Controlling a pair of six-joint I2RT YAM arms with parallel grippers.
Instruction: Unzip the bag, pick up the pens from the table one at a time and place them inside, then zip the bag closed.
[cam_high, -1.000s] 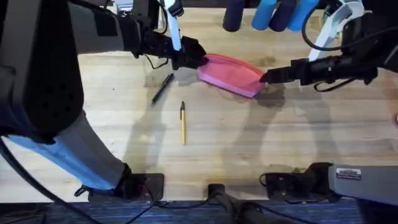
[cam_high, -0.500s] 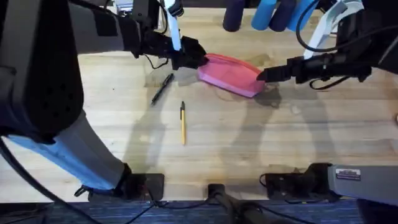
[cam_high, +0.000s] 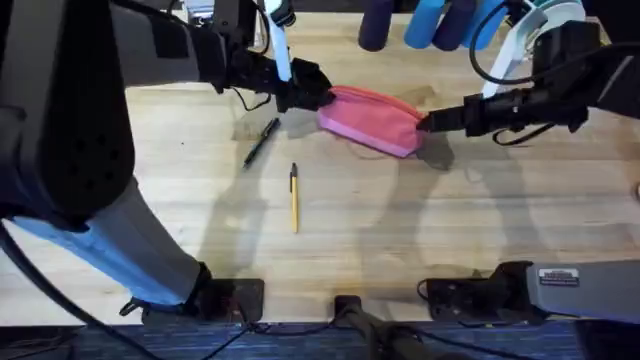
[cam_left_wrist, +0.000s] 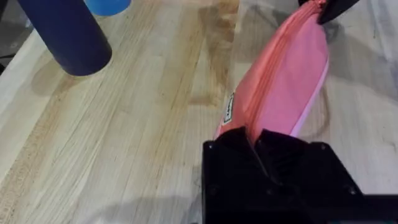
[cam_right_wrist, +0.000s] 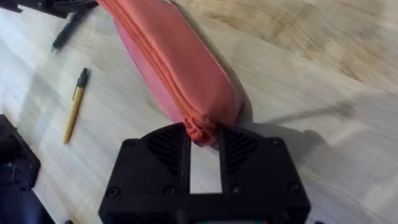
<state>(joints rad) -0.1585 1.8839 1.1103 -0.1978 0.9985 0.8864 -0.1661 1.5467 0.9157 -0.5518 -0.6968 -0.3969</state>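
The pink bag (cam_high: 370, 120) lies on the table (cam_high: 420, 230) at the far middle, zipper along its top. My left gripper (cam_high: 315, 97) is shut on the bag's left end (cam_left_wrist: 273, 81). My right gripper (cam_high: 427, 122) is at the bag's right end, closing on the zipper pull (cam_right_wrist: 199, 129), which sits between its fingers in the right wrist view. The zipper looks closed along the bag (cam_right_wrist: 168, 56). A black pen (cam_high: 262, 140) lies in front of the bag's left end. A yellow pen (cam_high: 294, 197) lies nearer the table's middle, also seen as the yellow pen (cam_right_wrist: 74, 106) in the right wrist view.
A dark blue cylinder (cam_high: 375, 25) and lighter blue cylinders (cam_high: 430, 20) stand at the far edge behind the bag. The left arm (cam_high: 70, 110) looms large and dark over the table's left side. Bare wood lies in front of the pens.
The right arm's wrist has shifted a little toward the far edge while its gripper stays at the bag's right end. The bag, both pens and the left arm have not moved.
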